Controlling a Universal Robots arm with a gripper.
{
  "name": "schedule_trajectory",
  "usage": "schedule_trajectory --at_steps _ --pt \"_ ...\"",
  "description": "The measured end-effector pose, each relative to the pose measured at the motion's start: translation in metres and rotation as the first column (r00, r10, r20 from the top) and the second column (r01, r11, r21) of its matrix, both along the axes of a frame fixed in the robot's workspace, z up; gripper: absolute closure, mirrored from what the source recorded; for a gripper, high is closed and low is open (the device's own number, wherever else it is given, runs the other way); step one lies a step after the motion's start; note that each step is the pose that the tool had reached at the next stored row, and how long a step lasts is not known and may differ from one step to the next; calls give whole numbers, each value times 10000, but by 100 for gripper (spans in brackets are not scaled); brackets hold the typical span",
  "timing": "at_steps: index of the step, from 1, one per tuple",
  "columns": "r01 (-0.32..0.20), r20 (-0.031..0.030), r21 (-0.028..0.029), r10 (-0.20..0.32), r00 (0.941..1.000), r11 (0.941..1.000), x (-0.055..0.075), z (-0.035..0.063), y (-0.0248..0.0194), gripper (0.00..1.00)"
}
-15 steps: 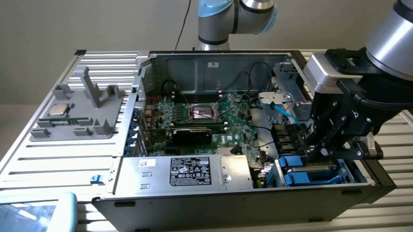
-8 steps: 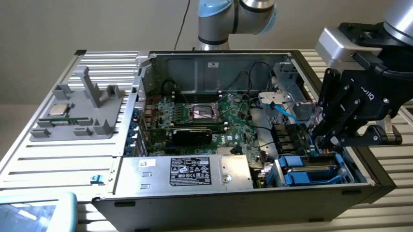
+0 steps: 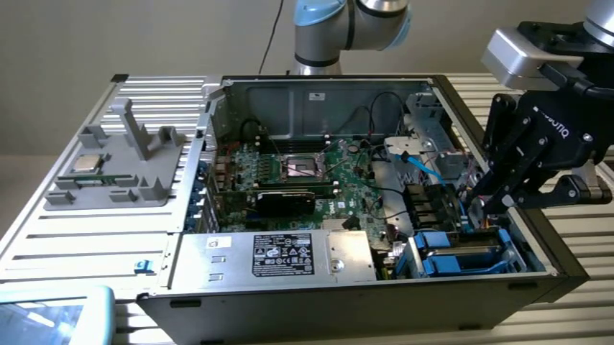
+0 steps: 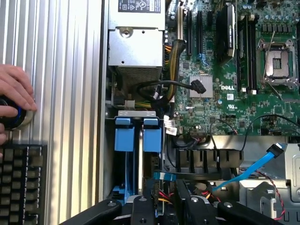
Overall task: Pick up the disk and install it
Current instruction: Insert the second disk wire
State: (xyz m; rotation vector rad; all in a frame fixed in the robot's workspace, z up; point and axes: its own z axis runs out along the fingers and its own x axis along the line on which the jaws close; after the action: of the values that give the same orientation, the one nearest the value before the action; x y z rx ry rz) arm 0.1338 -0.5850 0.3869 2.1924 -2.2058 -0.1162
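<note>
Now the hand point(image 3: 499, 205) hangs over the computer case point(image 3: 326, 93), above the drive bay at the exterior view's right. Whether its fingers grip anything I cannot tell. Just below it, the disk point(image 4: 138, 136) in its blue carrier stands in the bay, beside the power supply point(image 3: 278, 255).

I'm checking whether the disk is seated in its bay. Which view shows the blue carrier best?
The wrist view: it looks straight down on the blue carrier, showing both blue tabs side by side in the bay beside the motherboard. The exterior view shows the blue carrier at a slant in the case's near corner, below the gripper.
</note>
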Motion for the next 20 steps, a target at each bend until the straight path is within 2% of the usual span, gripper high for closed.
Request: schedule_trajectory --at_steps 7,9,20 --pt "1 0 -21 -1 10000 10000 40 0 97 70" --pt "-1 -18 -22 1 10000 10000 44 0 98 70" --pt "0 -19 -23 0 10000 10000 44 1 99 70"
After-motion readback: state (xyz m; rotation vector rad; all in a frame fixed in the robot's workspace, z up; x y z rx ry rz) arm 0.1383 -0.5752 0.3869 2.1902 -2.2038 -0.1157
